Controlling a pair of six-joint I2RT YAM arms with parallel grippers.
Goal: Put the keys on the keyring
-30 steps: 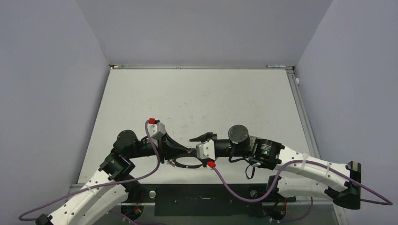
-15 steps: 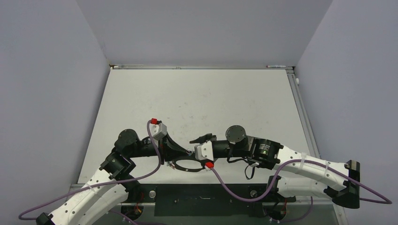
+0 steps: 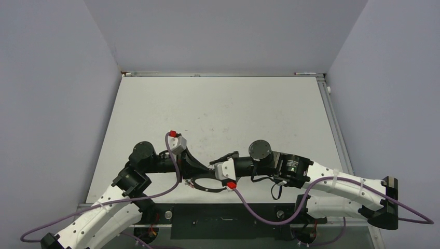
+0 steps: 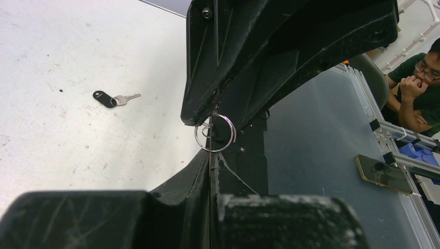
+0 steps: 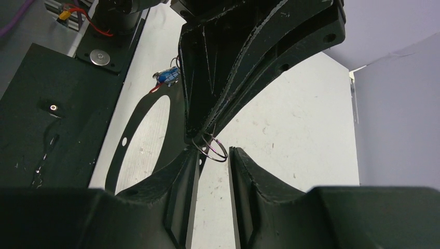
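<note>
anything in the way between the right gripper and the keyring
Nothing visible. The keyring sits at the tips of the shut left gripper, right at the mouth of the right gripper, whose fingers stand apart, with no other object between them.

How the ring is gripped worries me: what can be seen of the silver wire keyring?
The silver wire keyring is a thin, round, shiny metal loop, seemingly double-coiled, with no key showing on it. It is held in mid-air, its edge pinched in the shut left gripper. The right gripper, jaws apart, straddles it.
</note>
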